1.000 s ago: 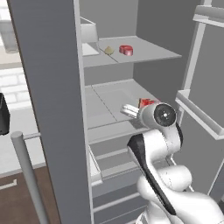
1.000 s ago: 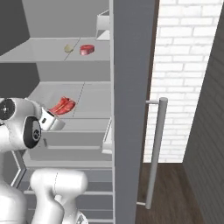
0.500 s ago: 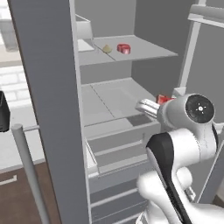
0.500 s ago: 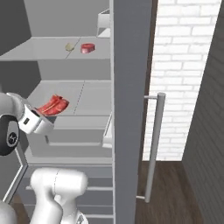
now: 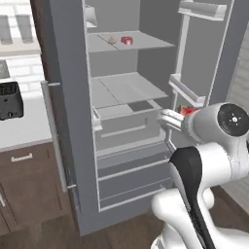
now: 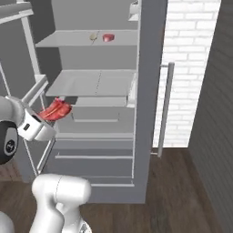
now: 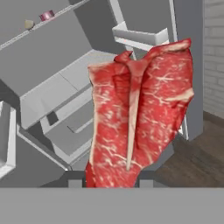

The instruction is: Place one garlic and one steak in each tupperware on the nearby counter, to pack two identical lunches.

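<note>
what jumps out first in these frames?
The steak: a big red marbled slab clamped between the gripper's fingers and dominating the hand view, held out in front of the open fridge. Next, on the fridge's top shelf, a second steak lies beside a small pale garlic. Off to the left, a black toaster sits on the pale counter.
</note>
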